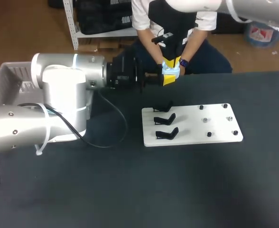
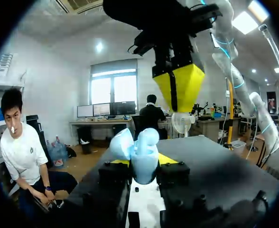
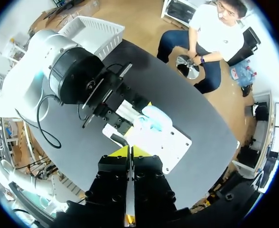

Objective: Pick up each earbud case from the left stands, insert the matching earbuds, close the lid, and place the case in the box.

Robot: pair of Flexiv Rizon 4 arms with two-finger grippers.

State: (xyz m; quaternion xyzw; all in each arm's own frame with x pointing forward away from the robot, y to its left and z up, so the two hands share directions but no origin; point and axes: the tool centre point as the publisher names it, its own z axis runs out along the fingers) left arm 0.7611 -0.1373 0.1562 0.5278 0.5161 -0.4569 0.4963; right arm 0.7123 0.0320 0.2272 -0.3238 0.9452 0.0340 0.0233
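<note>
My left gripper (image 1: 167, 78) is shut on a light blue earbud case (image 1: 172, 71), held in the air over the table near its far edge. In the left wrist view the earbud case (image 2: 142, 147) sits between the fingers of the left gripper (image 2: 143, 164) with its lid open. My right gripper (image 1: 172, 61) hangs just above the case, pointing down, with its yellow tips shut together. Nothing shows between the tips of the right gripper (image 2: 179, 105). In the right wrist view the right gripper (image 3: 130, 151) is right over the earbud case (image 3: 153, 121).
A white plate (image 1: 191, 135) lies on the black table right of the middle, with three black stands (image 1: 165, 118) on its left side and small pegs (image 1: 215, 121) on its right. A white basket (image 1: 6, 76) stands at the far left behind my left arm.
</note>
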